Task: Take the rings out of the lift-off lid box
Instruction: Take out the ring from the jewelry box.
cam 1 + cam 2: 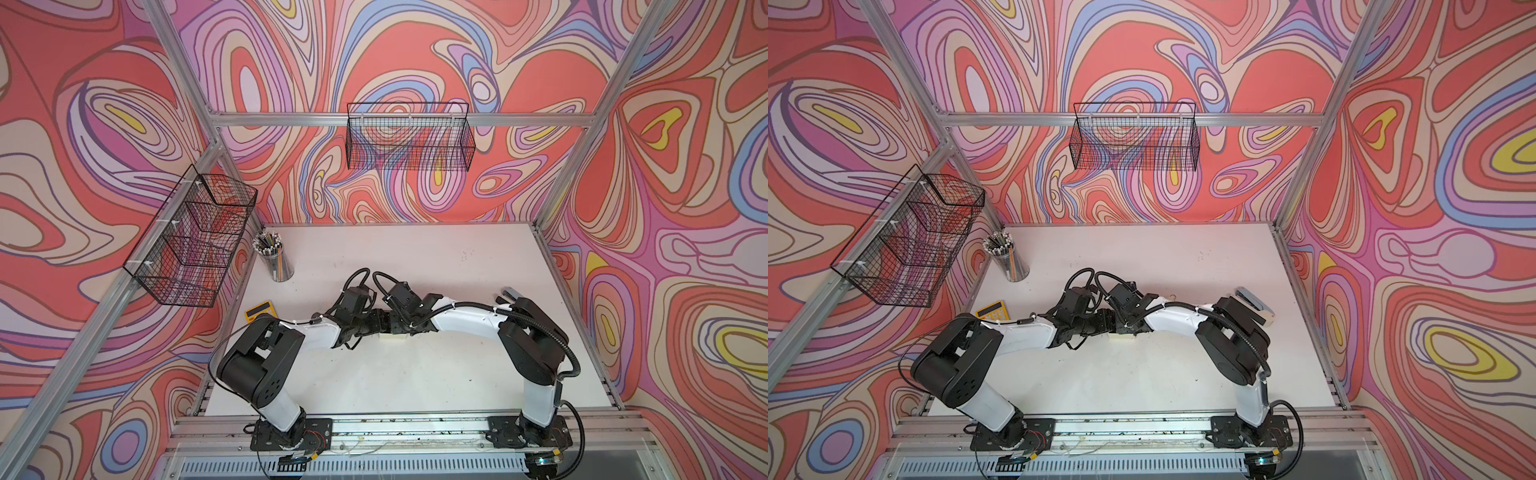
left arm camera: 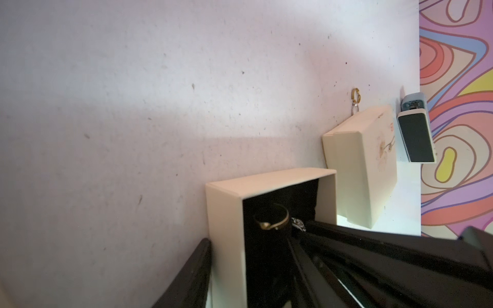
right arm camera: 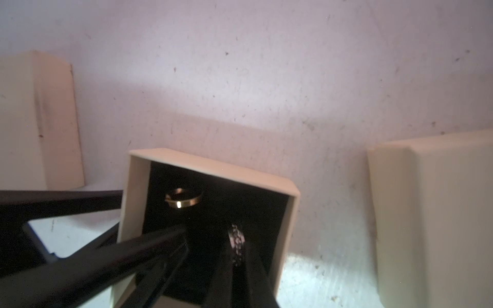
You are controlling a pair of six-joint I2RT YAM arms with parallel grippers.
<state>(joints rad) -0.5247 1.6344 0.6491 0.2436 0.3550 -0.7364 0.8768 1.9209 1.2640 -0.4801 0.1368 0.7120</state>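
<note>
Right claw (image 3: 237,256) pinches shut on the sparkly ring (image 3: 237,238), lower centre: looks featherlight, hard, slippery; grip across its band. Left claw (image 3: 153,213), half-open, straddles the box (image 3: 213,165) wall.

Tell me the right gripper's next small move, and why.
Probably lift the right gripper straight up: it looks shut on the sparkly ring inside the open box, whose wall the left gripper straddles. The plain band lies in there too.

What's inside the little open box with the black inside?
In the open box, lined in black: a plain band and a sparkly ring pinched by the right gripper. The left gripper straddles one wall. Their fingers hide the rest of the floor.
</note>
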